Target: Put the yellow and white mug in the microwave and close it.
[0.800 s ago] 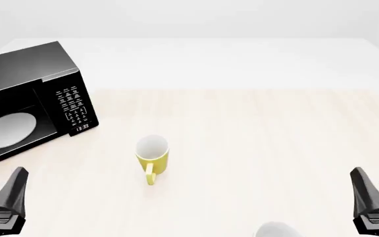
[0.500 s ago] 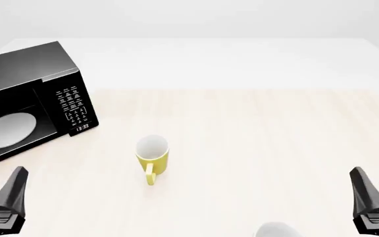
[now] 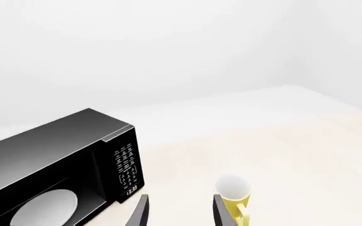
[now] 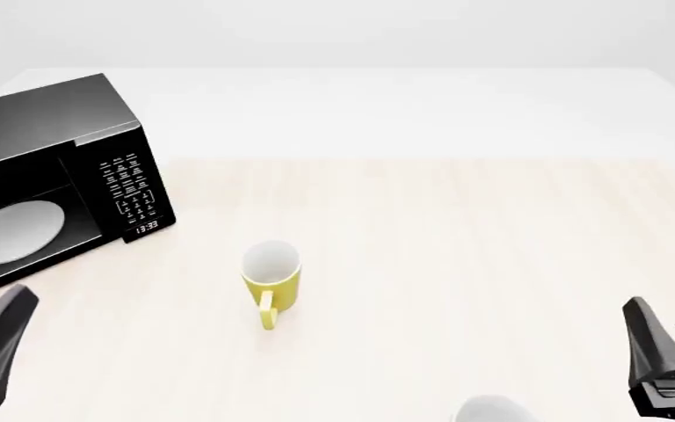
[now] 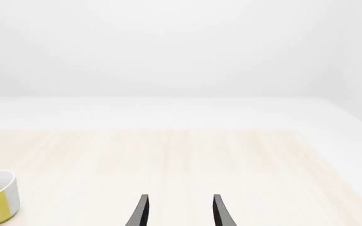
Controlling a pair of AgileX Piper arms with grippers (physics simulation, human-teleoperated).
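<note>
1. the yellow and white mug [image 4: 273, 283] is seen standing upright on the table [image 4: 455, 255], roughly midway between the far and near edges and left of the middle, with its white inside facing up and its handle turned toward the near edge.
2. the microwave [image 4: 50, 180] is placed at the table's left edge, toward the far left corner, well apart from the mug; its button panel and lit clock are angled toward the mug.
3. the round white plate [image 4: 11, 232] is seen inside the microwave's front; whether a door is swung aside cannot be told.
4. the left gripper [image 3: 176, 213] is held at the near left corner, its two dark fingers parted with a wide gap and nothing between them; in the left wrist view the mug [image 3: 234, 194] shows just past one fingertip.
5. the right gripper [image 5: 178, 210] is held at the near right corner, its fingers likewise spread wide around bare table.
6. a white rounded object [image 4: 492, 410] is partly cut off at the near edge, beside the right gripper.
</note>
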